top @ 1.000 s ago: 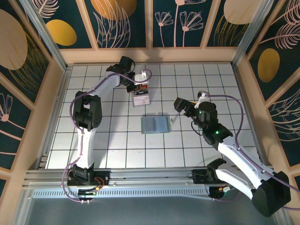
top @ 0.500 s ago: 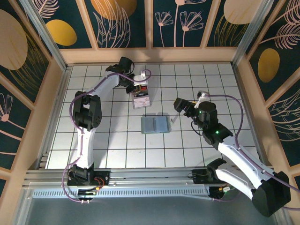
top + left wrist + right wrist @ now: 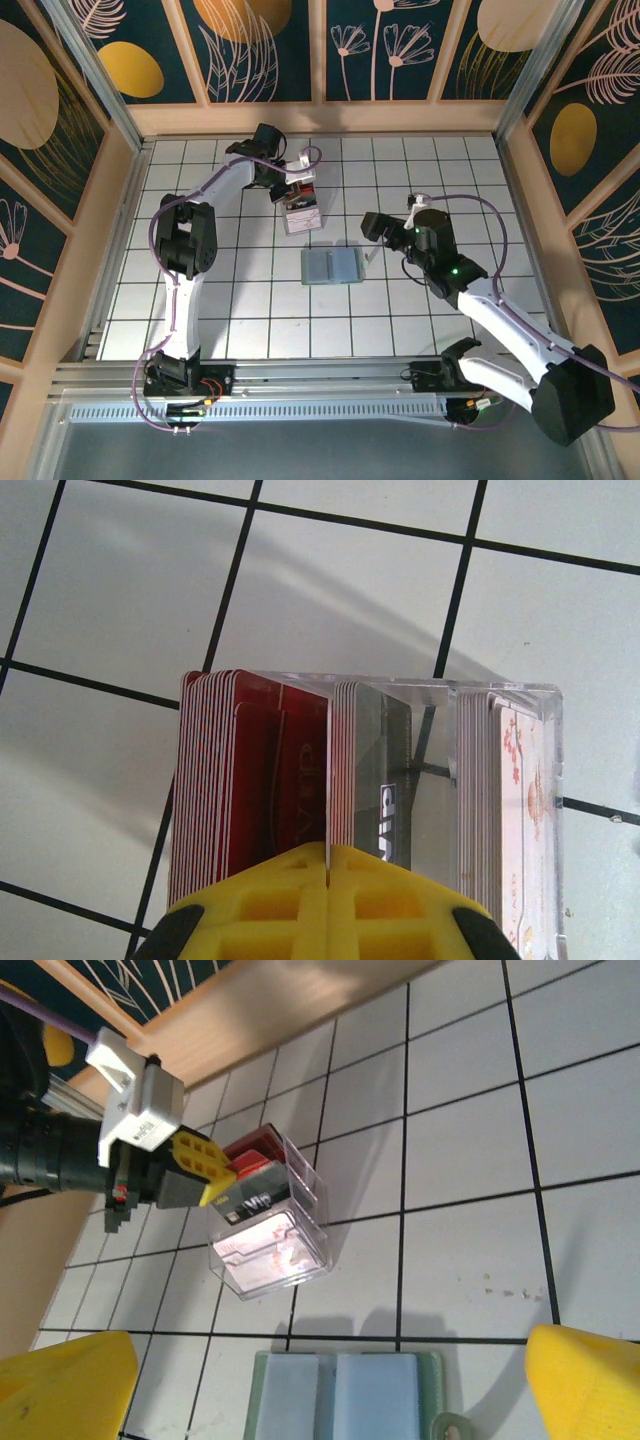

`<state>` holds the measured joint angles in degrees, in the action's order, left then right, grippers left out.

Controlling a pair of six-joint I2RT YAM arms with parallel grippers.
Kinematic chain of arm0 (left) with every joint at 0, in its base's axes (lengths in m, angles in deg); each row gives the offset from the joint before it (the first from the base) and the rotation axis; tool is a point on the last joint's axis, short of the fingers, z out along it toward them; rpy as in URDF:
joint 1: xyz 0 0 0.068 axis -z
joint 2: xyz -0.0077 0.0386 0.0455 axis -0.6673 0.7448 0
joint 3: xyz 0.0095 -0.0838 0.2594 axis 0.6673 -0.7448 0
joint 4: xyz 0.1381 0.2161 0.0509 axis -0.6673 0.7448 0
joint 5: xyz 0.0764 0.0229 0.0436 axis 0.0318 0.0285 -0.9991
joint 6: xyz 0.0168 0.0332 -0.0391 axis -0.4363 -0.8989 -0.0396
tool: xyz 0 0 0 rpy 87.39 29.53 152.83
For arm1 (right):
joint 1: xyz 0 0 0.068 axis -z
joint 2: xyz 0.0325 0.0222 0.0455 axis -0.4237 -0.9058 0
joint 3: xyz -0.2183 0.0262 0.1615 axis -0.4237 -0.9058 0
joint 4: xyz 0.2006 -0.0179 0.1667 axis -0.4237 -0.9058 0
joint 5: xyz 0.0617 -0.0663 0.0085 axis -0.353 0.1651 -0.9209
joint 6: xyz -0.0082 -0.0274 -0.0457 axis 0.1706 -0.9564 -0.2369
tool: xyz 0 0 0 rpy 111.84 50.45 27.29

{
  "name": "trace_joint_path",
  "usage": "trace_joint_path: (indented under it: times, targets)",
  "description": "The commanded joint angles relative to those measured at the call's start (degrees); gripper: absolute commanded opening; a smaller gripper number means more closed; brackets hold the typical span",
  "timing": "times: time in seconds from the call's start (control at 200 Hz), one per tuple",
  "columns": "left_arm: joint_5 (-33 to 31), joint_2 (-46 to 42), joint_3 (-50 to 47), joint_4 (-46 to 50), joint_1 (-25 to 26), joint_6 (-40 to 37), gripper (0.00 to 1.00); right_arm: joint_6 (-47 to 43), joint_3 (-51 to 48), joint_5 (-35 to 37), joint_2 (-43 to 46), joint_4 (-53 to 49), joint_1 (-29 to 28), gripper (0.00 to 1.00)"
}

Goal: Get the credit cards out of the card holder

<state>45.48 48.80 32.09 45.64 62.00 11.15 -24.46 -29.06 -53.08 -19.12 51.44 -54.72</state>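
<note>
Left gripper (image 3: 327,880), closed at the red cards' edge, should drop it squarely into the clear box (image 3: 300,1250) ahead; right gripper (image 3: 371,227) gapes wide.

The one word I could read was "VIP", in white letters on a dark card (image 3: 385,810) standing in the clear box (image 3: 505,693). In my left wrist view it ran sideways, just at 1 o'clock of my left gripper (image 3: 328,852). In my right wrist view the same "VIP" showed on that card (image 3: 248,1203), at the 10 o'clock end of the box (image 3: 305,1190). The red card (image 3: 285,780) at 9 o'clock of the dark one bore faint raised letters that I could not make out. The pale card (image 3: 520,810) at 3 o'clock carried red marks too small to read.
</note>
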Motion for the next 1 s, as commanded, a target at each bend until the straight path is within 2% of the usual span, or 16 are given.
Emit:
trace_joint_path:
  times: [0.0, 0.06, 0.185, 0.255, 0.49, 0.611, 0.676, 0.726, 0.841, 0.901, 0.996]
  targets:
    - [0.1, -2.1, -1.0, 1.1, 0.1, 2.5, 0.19, 0.1, 3.4, -0.5, -0.9, -1.6, 0.3, 0.99]
    - [0.1, -2.2, -0.4, 1.2, 0.1, 3.1, 0.27, 2.2, 4.8, 1.2, -2.0, -4.4, 0.3, 0.99]
    - [0.5, -2.2, 2.3, 2.2, 0.1, 4.5, 0.29, 1.9, 7.5, 1.7, -5.2, -7.3, 0.2, 0.99]
    - [1.4, -2.3, 4.7, 4.1, 0.2, 5.1, 0.35, 1.8, 7.9, 2.7, -6.0, -7.5, -0.6, 0.99]
    - [2.8, -5.7, 7.9, 7.0, 0.2, 7.1, 0.45, 0.5, 10.9, 5.4, -9.5, -11.5, -1.4, 0.99]
    - [2.7, -9.2, 6.6, 6.0, 0.2, 9.3, 0.49, -0.9, 12.3, 7.9, -11.9, -12.9, -5.0, 0.96]
    - [1.3, -12.2, 3.7, 3.0, 0.2, 12.5, 0.52, -1.4, 13.5, 10.8, -13.4, -13.7, -7.4, 0.91]
    - [-0.4, -15.1, 0.4, -0.3, 0.2, 15.4, 0.60, -1.6, 14.8, 12.8, -15.0, -14.9, -9.0, 0.84]
    - [-6.4, -23.7, -11.3, -11.2, 0.2, 24.3, 0.85, -2.0, 18.2, 16.8, -19.2, -17.7, -13.2, 0.67]
    - [-9.6, -29.0, -18.0, -17.2, 0.2, 29.3, 0.98, -1.9, 19.8, 17.8, -21.5, -19.0, -15.2, 0.61]
    - [-15.3, -38.4, -29.6, -26.8, 0.2, 38.0, 0.99, -1.4, 22.3, 18.5, -25.4, -20.8, -18.0, 0.57]
